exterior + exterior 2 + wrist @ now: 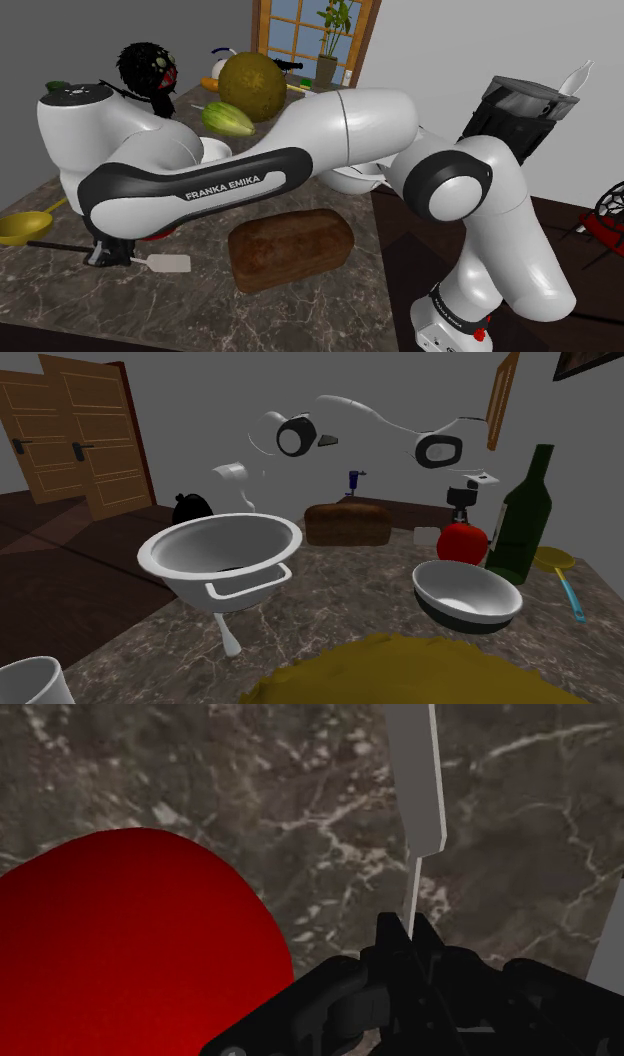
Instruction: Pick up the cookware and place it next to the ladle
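A white spatula (413,774) with a thin neck and a black handle lies on the dark marble counter (330,300). My black gripper (405,939) is shut on the spatula's neck, just behind the blade. The shoulder view has the gripper (103,252) low over the counter with the blade (168,263) sticking out toward that view's right. A red round thing (130,954) sits close beside the fingers. A yellow ladle (20,226) lies a little beyond the gripper, near the counter's edge. Under a big white handled pot (220,547) lies a white ladle-like utensil (229,637).
A brown loaf (290,248) lies close to the spatula blade. In the second exterior view, a green bottle (520,522) and a white bowl (466,592) stand near the red thing (462,542). A large melon (250,87) and green fruit (228,118) sit farther back.
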You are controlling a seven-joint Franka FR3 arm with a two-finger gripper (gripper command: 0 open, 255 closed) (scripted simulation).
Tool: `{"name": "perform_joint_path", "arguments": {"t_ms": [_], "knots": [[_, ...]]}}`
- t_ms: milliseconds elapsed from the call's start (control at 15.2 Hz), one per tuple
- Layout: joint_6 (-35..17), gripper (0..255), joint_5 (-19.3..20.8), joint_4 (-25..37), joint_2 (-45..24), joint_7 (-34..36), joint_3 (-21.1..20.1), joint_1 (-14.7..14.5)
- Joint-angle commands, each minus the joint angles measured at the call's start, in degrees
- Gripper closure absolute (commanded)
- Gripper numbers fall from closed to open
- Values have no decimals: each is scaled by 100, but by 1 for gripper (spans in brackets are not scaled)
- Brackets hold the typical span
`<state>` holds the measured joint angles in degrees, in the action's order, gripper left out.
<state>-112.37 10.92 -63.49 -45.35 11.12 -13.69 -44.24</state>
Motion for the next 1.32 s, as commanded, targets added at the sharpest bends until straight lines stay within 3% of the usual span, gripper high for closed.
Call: {"name": "perform_joint_path", "arguments": {"t_ms": [0,66,132,462,726,1254], "knots": [[24,255,2,-13,-49,1,16,12],[24,255,2,-13,-49,1,15,13],[6,0,0,-65,-15,6,12,19],[23,0,4,-14,-49,2,14,14],[604,0,-42,368,155,-38,-19,-7],[604,0,-42,369,155,-38,-19,-7]]}}
